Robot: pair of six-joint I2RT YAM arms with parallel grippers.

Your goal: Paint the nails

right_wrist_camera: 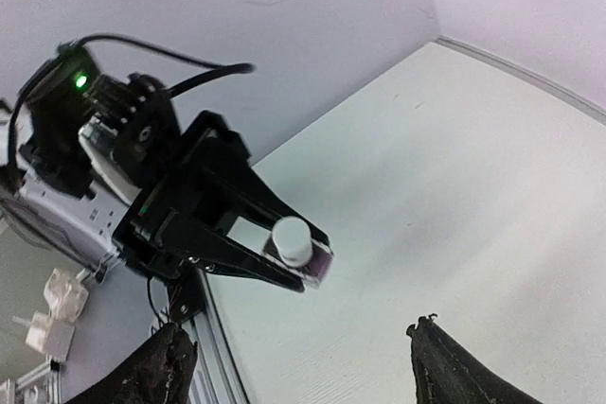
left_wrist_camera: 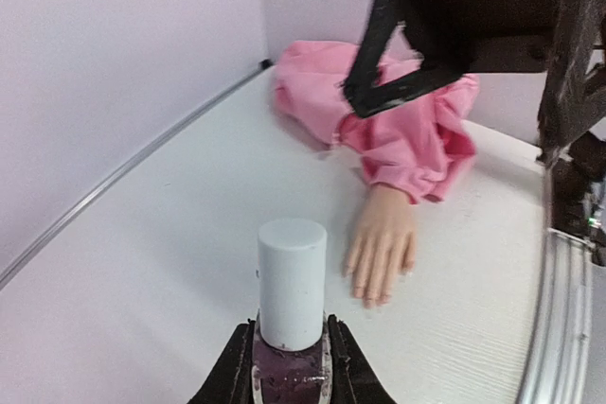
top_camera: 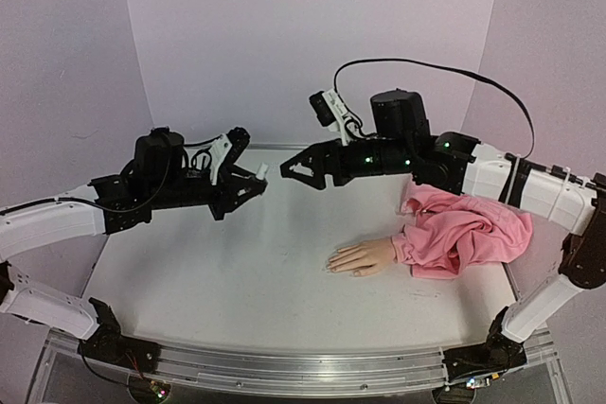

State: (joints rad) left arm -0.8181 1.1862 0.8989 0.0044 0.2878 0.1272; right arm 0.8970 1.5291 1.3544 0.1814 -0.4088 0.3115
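Observation:
A small polish bottle (left_wrist_camera: pixel 292 283) with a white cap and dark purple contents sits upright between the jaws of my left gripper (left_wrist_camera: pixel 292 371), which is shut on it. In the top view the bottle (top_camera: pixel 260 172) is held above the table, left of centre. My right gripper (top_camera: pixel 288 169) faces it a short way off, open and empty. From the right wrist the bottle (right_wrist_camera: pixel 295 241) shows ahead of my right gripper (right_wrist_camera: pixel 298 333). The mannequin hand (top_camera: pixel 365 257) lies flat, palm down, and its nails (left_wrist_camera: pixel 374 296) look pale and tiny.
The pink sleeve (top_camera: pixel 469 234) is bunched at the table's right side, below the right arm. A metal rail (top_camera: pixel 284 371) runs along the near edge. Purple walls (top_camera: pixel 312 35) close in the back and sides.

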